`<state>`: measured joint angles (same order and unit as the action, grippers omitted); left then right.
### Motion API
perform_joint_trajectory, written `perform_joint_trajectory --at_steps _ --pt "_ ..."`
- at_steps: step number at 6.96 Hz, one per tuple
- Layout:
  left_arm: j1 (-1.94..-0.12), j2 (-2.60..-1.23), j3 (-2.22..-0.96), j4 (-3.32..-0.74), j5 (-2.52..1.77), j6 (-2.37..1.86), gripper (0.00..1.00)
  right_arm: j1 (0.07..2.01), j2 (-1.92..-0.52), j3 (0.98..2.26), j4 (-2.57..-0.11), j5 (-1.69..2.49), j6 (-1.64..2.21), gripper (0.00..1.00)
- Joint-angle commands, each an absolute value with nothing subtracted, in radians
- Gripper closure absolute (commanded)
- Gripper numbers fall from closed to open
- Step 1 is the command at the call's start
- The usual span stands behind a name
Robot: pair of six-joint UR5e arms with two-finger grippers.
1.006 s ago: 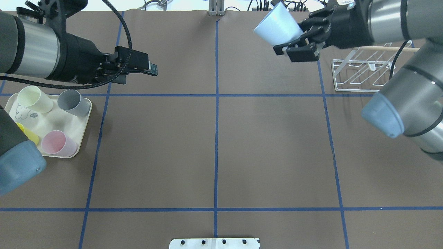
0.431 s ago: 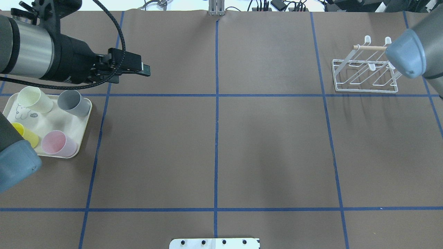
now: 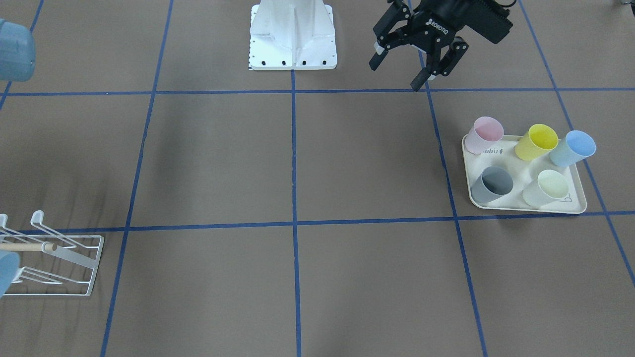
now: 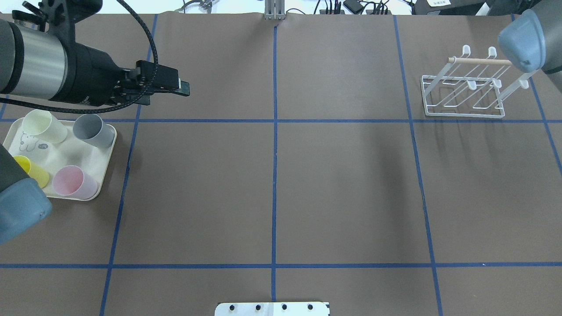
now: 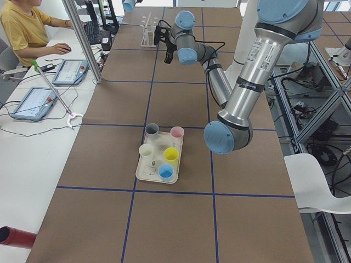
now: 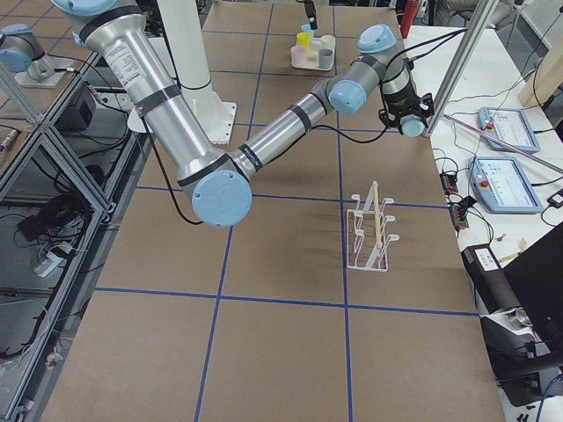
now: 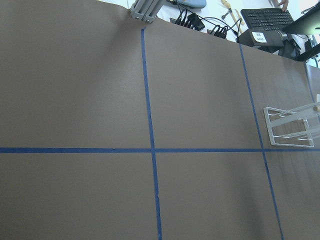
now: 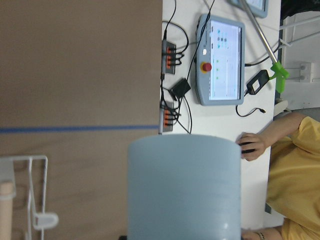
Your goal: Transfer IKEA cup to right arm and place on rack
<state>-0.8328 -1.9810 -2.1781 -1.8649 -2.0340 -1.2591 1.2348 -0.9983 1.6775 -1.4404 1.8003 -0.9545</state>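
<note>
- The desk [image 4: 342, 184] has a brown cover, cut into large squares by blue tape lines [image 4: 274, 175]. My white base plate [image 3: 292, 34] sits at its edge.
- Past the far edge runs a white side desk [image 5: 33, 142] with two teach pendants [image 5: 68, 71], cables and a keyboard [image 7: 267, 17]. One person [image 5: 19, 27] in a yellow shirt sits there.
- I count six cups. Five stand mouth up on the one cream rabbit-print tray [image 3: 516, 168]: pink cup [image 3: 483, 134], yellow cup [image 3: 536, 141], sky-blue cup [image 3: 573, 148], grey cup [image 3: 491, 183] and cream cup [image 3: 545, 187].
- The sixth, the pale blue cup [image 8: 182, 185], hangs in the air, pinched by my right gripper [image 6: 412, 125]. It fills the lower middle of my right wrist view, which hardly shows the fingers. It is near the rack but not on it.
- One white wire rack [image 4: 463, 94], with one wooden rod [image 4: 476, 61] through it, stands on the desk at my far right.
- My left gripper [image 3: 397, 74] hovers above the desk with its fingers spread wide, apart from the tray.
</note>
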Motion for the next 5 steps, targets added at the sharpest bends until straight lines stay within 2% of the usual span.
perform_joint_trajectory --at_steps 1,2,5 --pt "-0.831 -1.980 -2.180 -1.865 -2.023 -1.261 0.00 1.212 -0.991 1.616 -1.508 1.546 -1.351 1.00" --pt "-0.831 -1.980 -2.181 -1.865 -2.023 -1.262 0.00 1.181 -0.992 1.573 -1.497 1.408 -1.447 1.00" --pt "-0.830 -1.982 -2.178 -1.867 -2.023 -1.264 0.00 1.122 -1.046 1.554 -1.503 1.236 -1.503 1.00"
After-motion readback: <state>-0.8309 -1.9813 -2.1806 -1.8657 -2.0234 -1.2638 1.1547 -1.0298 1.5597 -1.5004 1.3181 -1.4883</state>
